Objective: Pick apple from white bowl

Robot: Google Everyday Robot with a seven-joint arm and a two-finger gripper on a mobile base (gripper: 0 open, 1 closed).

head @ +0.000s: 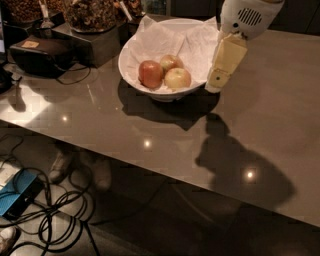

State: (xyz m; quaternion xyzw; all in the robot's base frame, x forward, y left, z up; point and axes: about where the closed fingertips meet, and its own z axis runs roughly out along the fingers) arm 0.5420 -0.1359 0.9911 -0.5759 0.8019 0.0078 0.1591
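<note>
The white bowl, lined with crumpled white paper, stands on the grey table at the upper middle. Three apples lie in it. The pale yellow-green apple is at the front right. A darker red apple is to its left. A smaller red-and-yellow apple is behind them. My gripper hangs from the white arm at the upper right. It sits just beside the bowl's right rim, above the table, a short way right of the pale apple.
Jars of nuts and dried food stand on a dark box behind the bowl at the upper left. A black device with a cable lies at the left. The table's front edge runs diagonally. Cables and a blue box lie on the floor.
</note>
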